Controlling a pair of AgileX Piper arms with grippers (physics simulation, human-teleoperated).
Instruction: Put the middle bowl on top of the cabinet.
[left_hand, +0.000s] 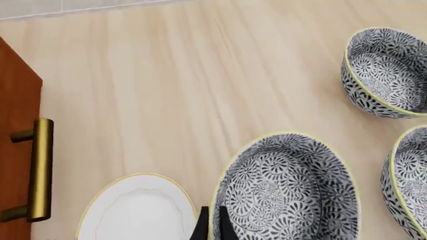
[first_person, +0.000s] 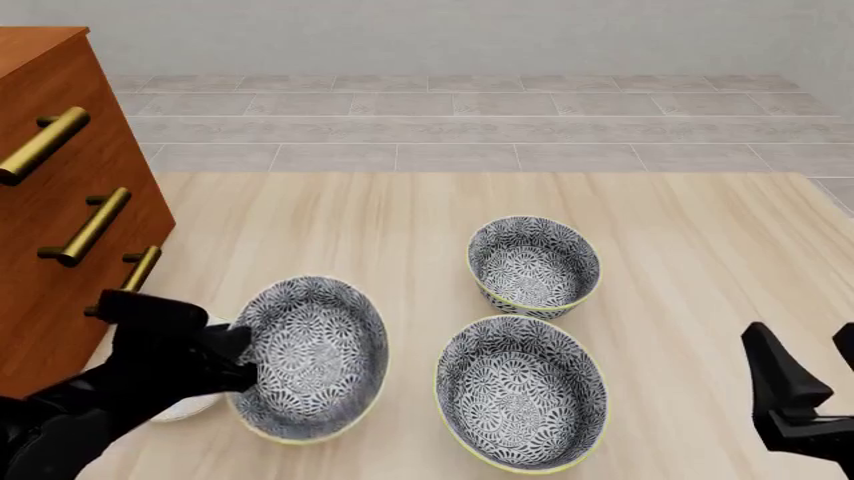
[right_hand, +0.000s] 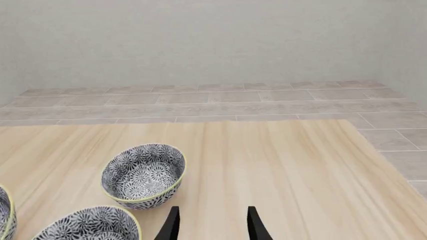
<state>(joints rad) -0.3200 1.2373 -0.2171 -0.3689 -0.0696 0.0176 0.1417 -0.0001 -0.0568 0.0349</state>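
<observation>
Left tool (first_person: 240, 352) pinching the rim of the leftmost bowl (first_person: 315, 357), tilted and lifted beside the white plate (left_hand: 139, 210). Cabinet (first_person: 60, 210) just left, brass handles (first_person: 88, 228) facing out. Two more patterned bowls (first_person: 534, 265) (first_person: 522, 392) empty on the pale wooden tabletop (first_person: 694, 250). Right tool (right_hand: 210, 225) spread, well apart. Grey tiled floor (first_person: 467, 130) beyond.

No legible text, labels, brands, numbers or signs in any view. Only floral patterning on the bowls (first_person: 534, 265); plain wood grain on the table (first_person: 694, 260); bare brass handles on the cabinet (first_person: 60, 200); unmarked white plate (left_hand: 137, 210).
</observation>
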